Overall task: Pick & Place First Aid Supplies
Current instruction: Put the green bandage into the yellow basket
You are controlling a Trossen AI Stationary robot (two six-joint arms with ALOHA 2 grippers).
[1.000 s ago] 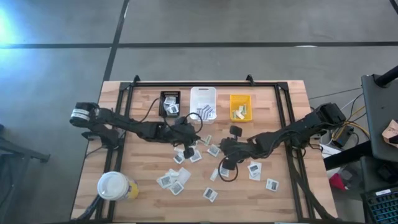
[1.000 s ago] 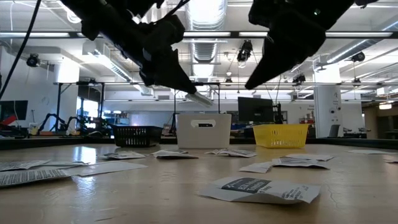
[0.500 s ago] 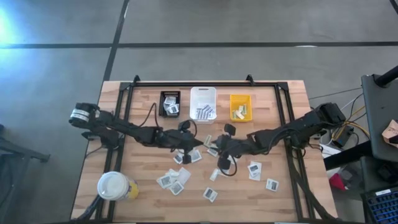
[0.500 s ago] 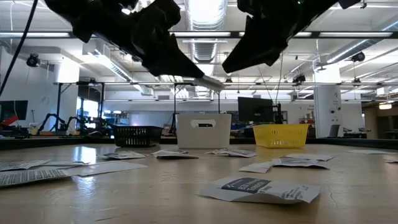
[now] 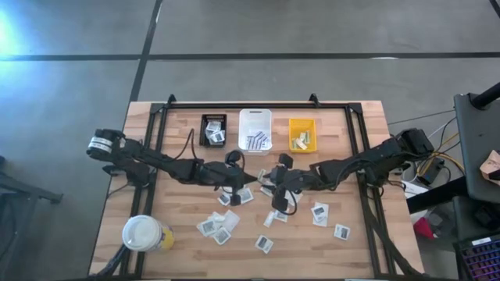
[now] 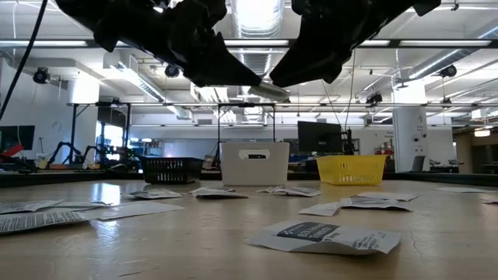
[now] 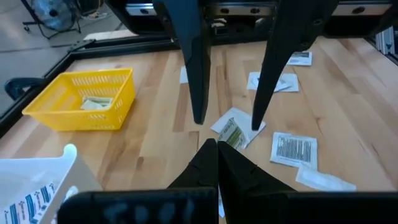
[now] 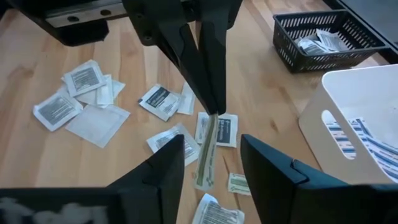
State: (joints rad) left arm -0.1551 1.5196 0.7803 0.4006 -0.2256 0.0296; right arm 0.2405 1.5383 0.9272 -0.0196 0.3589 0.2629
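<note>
Over the table's middle my left gripper (image 5: 250, 178) is shut on a narrow pale yellow-green strip (image 8: 206, 152), one of the first aid supplies. The strip juts out from its fingertips toward my right gripper (image 8: 211, 142). That gripper faces it, open, with one finger on either side of the strip's free part and no touch showing. In the low view the strip (image 6: 274, 91) hangs high above the tabletop between both arms. Many more packets (image 5: 225, 223) lie flat on the wood. My left gripper pinches one end of the strip (image 8: 211, 120) between its two shut fingertips (image 8: 202, 74). It comes from the table's left, slanting a little downward, with the fingers in line with the strip. The strip sticks out past the fingertips, roughly level and lifted clear of the table.
Three small bins stand in a row at the far edge: black (image 5: 213, 129), white (image 5: 255, 129) and yellow (image 5: 303, 134). A white-lidded cup (image 5: 142, 232) stands at the near left corner. Loose packets cover the middle and near part of the table (image 5: 180, 242).
Both grippers have closed in on each other above the table's middle. My left gripper has tipped upward with the strip, which slanted down before and now stands about level and higher. My right gripper has come toward the table's left, up to the strip's free end.
</note>
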